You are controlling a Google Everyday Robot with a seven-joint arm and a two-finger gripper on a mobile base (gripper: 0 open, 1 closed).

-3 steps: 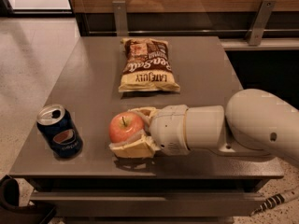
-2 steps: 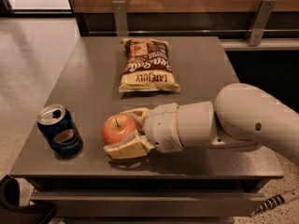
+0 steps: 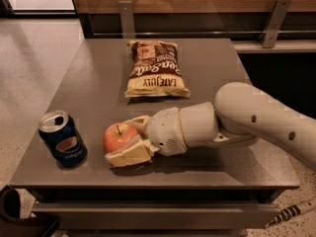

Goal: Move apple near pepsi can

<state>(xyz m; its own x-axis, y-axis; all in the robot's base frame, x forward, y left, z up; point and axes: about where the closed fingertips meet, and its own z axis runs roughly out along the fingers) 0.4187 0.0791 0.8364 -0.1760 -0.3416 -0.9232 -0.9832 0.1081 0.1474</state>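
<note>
The red-orange apple (image 3: pixel 117 136) with a short dark stem is near the front of the grey table (image 3: pixel 98 83). My gripper (image 3: pixel 129 138) reaches in from the right and is shut on the apple, with one cream finger behind it and one (image 3: pixel 127 155) in front. The dark blue pepsi can (image 3: pixel 62 139) stands upright at the front left, a short gap to the left of the apple, with its silver top opened.
A brown-and-cream snack bag (image 3: pixel 155 69) lies flat at the middle back of the table. My white arm (image 3: pixel 256 122) stretches across the right side. The table's front edge is close below the apple and can.
My gripper has carried the apple to the left, closer to the pepsi can. The can and the snack bag have not moved.
</note>
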